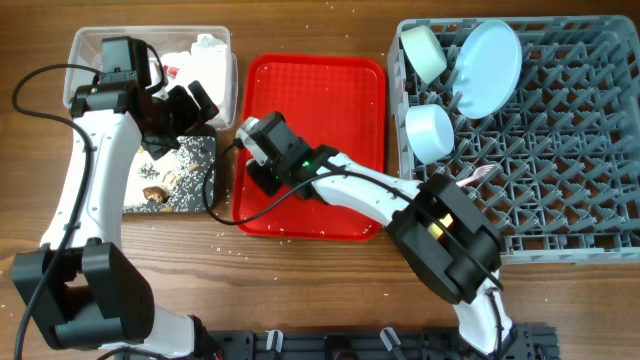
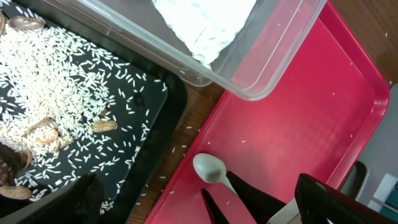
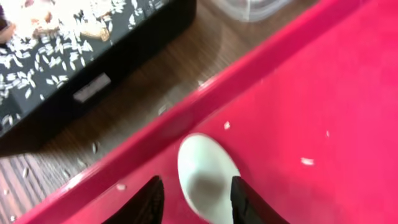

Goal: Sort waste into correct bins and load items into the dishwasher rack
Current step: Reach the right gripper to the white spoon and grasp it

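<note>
Right wrist view: the right gripper (image 3: 198,202) is narrowly parted, its fingers astride the bowl of the white plastic spoon (image 3: 207,171), which lies on the red tray (image 3: 323,93) near its rim. At 10 o'clock from the spoon sits the black tray (image 3: 124,56), strewn with food scraps (image 3: 37,28). Overhead, the left gripper (image 1: 193,103) hangs spread wide where the black tray meets the clear tub (image 1: 82,42). At 3 o'clock of the red tray, the dishwasher rack (image 1: 570,170) holds a plate (image 1: 487,65) and bowls (image 1: 425,50).
</note>
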Available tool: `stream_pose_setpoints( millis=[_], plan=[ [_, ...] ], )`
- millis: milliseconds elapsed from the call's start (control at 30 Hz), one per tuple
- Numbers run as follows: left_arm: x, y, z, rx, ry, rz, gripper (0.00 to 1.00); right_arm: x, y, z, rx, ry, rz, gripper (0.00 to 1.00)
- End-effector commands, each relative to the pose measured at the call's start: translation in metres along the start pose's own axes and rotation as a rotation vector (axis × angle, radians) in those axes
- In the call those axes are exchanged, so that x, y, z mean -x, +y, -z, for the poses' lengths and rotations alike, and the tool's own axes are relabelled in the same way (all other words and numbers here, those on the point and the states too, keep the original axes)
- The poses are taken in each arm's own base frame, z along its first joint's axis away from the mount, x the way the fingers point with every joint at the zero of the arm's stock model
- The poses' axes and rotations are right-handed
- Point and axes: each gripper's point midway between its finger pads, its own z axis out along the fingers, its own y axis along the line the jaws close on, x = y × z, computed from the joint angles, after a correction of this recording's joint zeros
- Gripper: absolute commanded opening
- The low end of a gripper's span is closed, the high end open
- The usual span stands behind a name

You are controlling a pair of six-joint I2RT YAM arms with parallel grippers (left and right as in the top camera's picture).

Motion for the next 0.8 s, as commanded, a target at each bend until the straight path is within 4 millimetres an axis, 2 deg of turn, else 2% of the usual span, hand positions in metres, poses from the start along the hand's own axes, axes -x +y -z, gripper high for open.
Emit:
stream_pose_setpoints(
  millis=[0, 33, 200, 333, 367, 433, 500, 700, 767],
  plan=[
    [0.005, -0.005, 0.006, -0.015, -0.018, -0.007, 1.00, -0.007, -0.004, -0.016, -0.007, 0.010, 0.015, 0.36],
    [0.005, -0.005, 0.006, -0.015, -0.018, -0.007, 1.00, -0.007, -0.004, -0.018, -0.007, 0.008, 0.015, 0.36],
    [0.005, -0.005, 0.006, -0.015, -0.018, -0.007, 1.00, -0.010, -0.005, -0.022, -0.011, 0.010, 0.015, 0.58],
    [0.005, -0.005, 0.006, -0.015, -0.018, -0.007, 1.00, -0.013, -0.005, -0.025, -0.011, 0.019, 0.013, 0.58],
    [0.005, -0.005, 0.006, -0.015, -0.018, -0.007, 1.00, -0.015, -0.005, -0.026, -0.010, 0.024, 0.013, 0.57],
    [0.005, -0.005, 0.006, -0.015, -0.018, -0.007, 1.00, -0.016, -0.005, -0.026, -0.007, 0.027, 0.006, 0.33],
    [0.005, -0.005, 0.006, -0.015, -0.018, -0.007, 1.00, -0.016, -0.004, -0.026, -0.001, 0.027, -0.033, 0.23],
    [0.005, -0.005, 0.006, -0.015, -0.018, -0.007, 1.00, -0.006, -0.004, -0.018, 0.008, 0.014, -0.062, 0.18],
    [0.005, -0.005, 0.006, -0.015, -0.018, -0.007, 1.00, -0.001, -0.007, -0.009, 0.003, 0.020, -0.069, 0.09]
  ],
)
